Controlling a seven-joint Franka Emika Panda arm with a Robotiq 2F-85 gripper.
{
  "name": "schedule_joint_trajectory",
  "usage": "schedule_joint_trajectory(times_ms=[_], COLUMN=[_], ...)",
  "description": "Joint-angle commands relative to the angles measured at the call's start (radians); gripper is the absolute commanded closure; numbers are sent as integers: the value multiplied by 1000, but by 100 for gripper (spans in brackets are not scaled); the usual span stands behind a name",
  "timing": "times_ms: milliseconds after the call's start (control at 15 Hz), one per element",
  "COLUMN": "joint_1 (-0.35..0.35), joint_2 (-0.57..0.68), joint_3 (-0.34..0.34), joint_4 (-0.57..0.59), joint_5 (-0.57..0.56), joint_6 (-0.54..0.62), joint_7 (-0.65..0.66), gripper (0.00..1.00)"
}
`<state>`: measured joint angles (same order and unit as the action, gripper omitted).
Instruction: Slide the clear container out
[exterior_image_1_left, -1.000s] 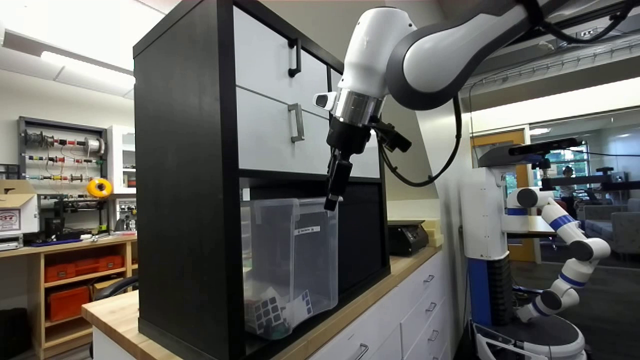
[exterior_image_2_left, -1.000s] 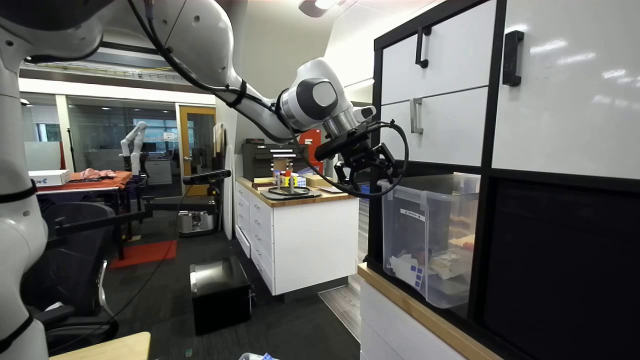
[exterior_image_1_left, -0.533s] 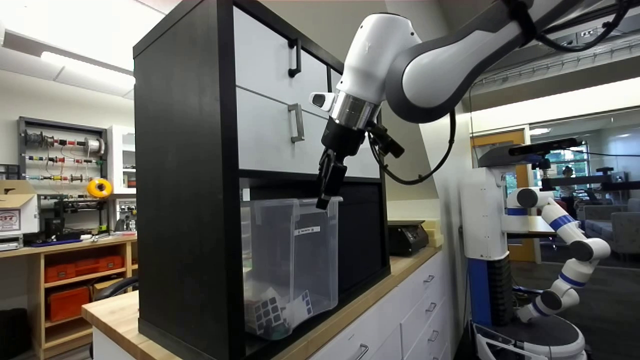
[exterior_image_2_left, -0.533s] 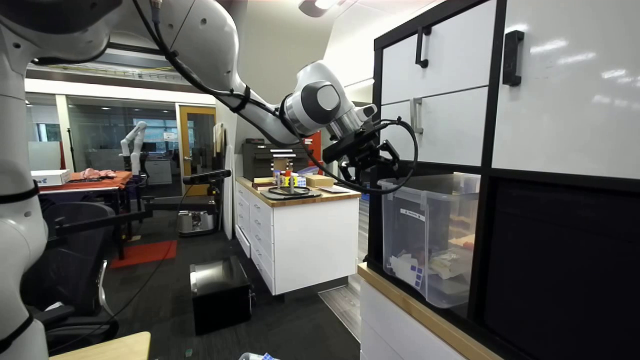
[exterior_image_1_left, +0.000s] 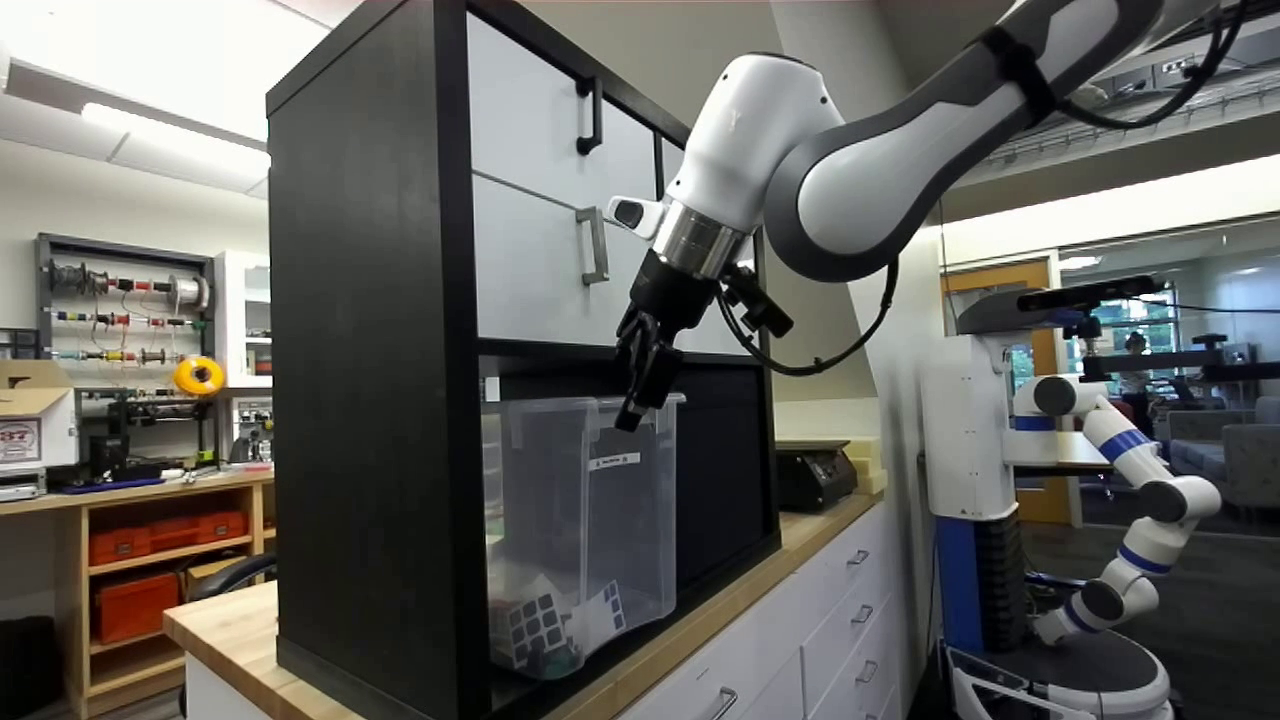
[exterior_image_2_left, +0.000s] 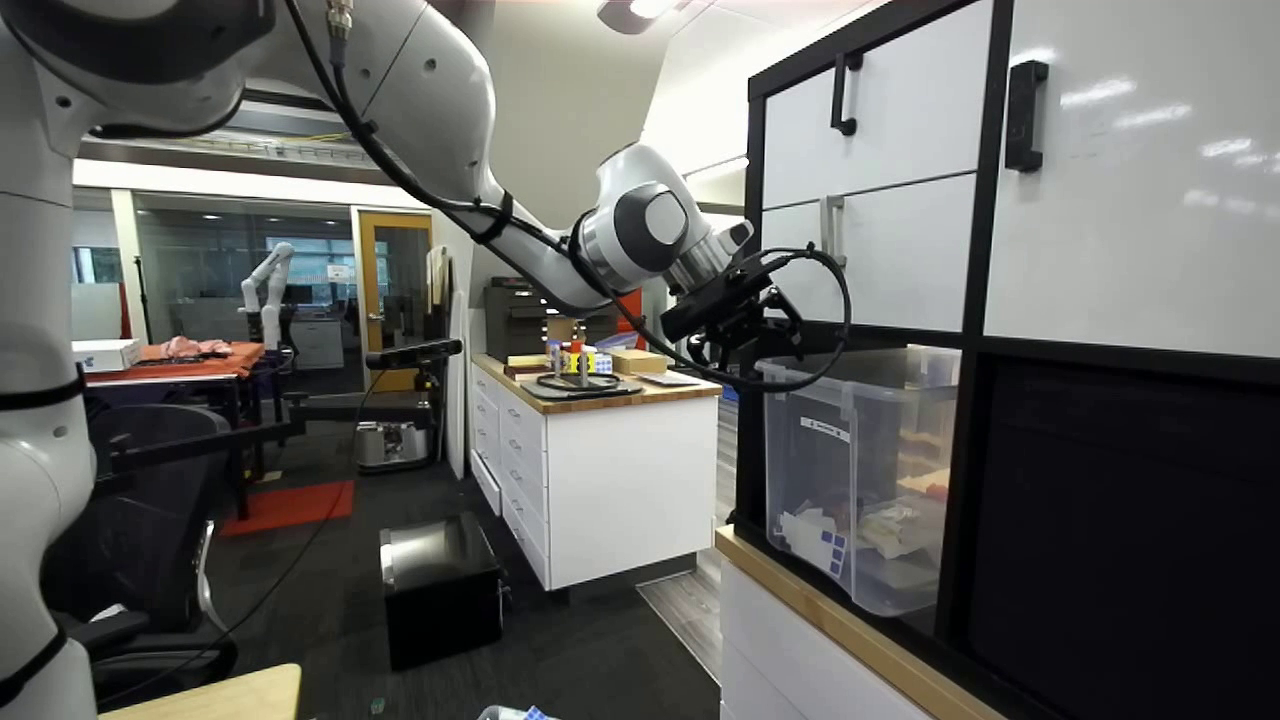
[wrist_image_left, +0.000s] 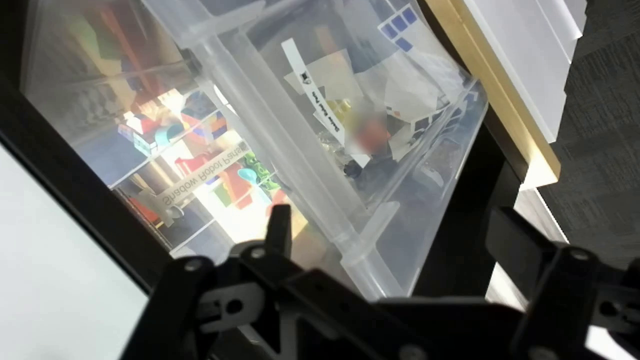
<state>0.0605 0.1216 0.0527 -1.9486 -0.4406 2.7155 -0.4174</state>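
The clear container is a boxy transparent bin with a rim and a white label strip. It sits in the lower cubby of the dark cabinet and also shows in an exterior view. Papers and a patterned cube show through its walls. My gripper is at the front rim's height in front of the bin, also in an exterior view. In the wrist view the gripper is open with nothing held. The container's rim runs diagonally between the spread fingers; I cannot tell whether a finger touches it.
White drawers with handles sit right above the cubby. The cabinet's dark frame borders the opening. A wooden counter edge runs below the bin. A cable loop hangs off the wrist near the bin's rim.
The arm has moved toward the cabinet, and the gripper has come closer to the bin's front rim, tilting slightly. The clear container has not moved.
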Motion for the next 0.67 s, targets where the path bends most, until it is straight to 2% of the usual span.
schedule_joint_trajectory(times_ms=[0, 600], joint_1=[-4, 7], joint_2=[28, 98], joint_3=[0, 8], joint_4=[29, 120], joint_5=[-17, -34], joint_6=[39, 26], joint_7=[-51, -116], gripper=[0, 0])
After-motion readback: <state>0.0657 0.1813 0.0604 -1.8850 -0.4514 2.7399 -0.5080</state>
